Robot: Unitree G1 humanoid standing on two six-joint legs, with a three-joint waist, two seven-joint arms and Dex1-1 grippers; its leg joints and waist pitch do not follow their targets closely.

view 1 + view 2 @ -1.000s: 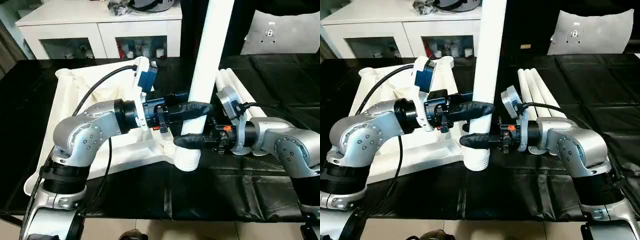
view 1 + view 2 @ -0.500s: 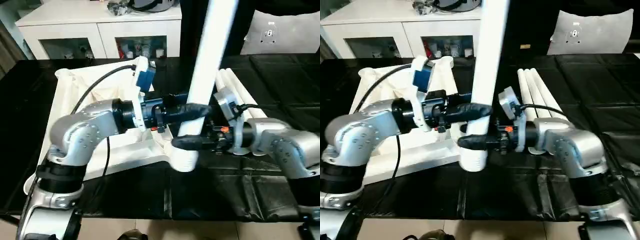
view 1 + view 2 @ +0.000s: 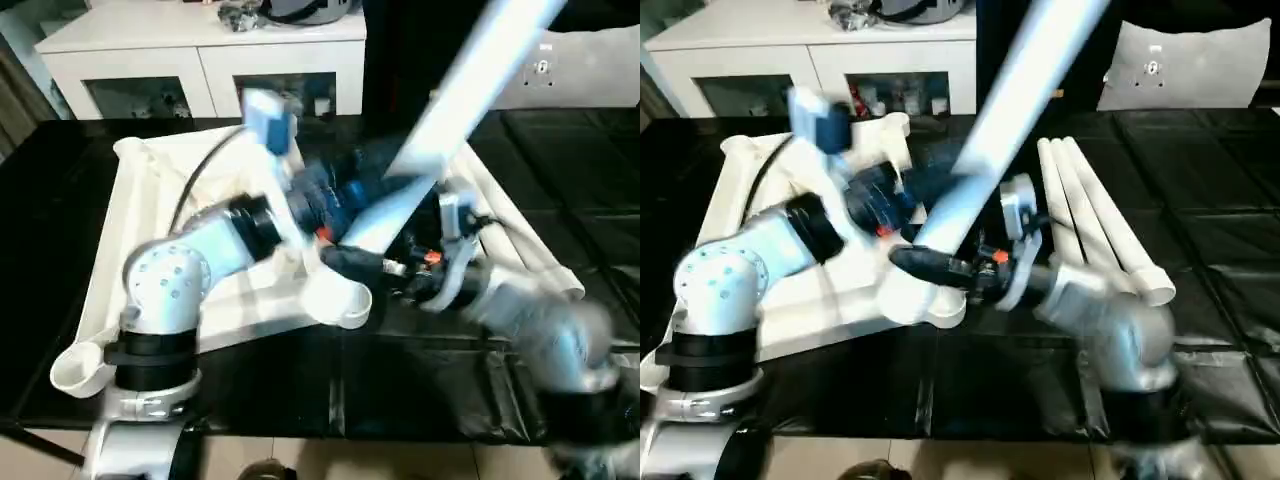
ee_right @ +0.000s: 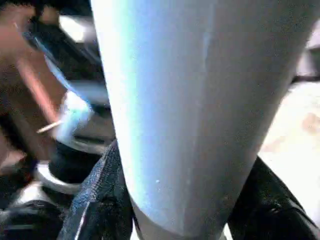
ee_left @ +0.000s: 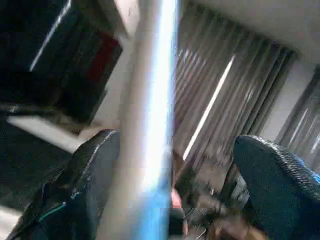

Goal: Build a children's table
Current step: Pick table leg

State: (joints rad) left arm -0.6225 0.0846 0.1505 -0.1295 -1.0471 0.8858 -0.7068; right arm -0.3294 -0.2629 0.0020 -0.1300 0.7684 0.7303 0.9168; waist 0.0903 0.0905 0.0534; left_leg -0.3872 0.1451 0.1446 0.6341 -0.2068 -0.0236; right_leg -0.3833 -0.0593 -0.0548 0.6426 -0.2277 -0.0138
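Leaning hard toward the robot's right, the white leg [image 3: 440,135] is held in the air near the corner socket [image 3: 340,300] of the upturned table top [image 3: 130,240] on the black table [image 3: 420,370]. The right gripper [image 4: 175,200] is clamped around it. The left gripper [image 5: 170,190] seems spread, one finger [image 5: 85,180] touching the leg. Three spare legs [image 3: 1095,215] lie beside.

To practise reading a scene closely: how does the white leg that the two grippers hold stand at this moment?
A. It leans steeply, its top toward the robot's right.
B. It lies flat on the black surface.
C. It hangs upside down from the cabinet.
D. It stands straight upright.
A: the leg slants up from its free lower end near the corner socket of the table top, its upper end toward the robot's right.
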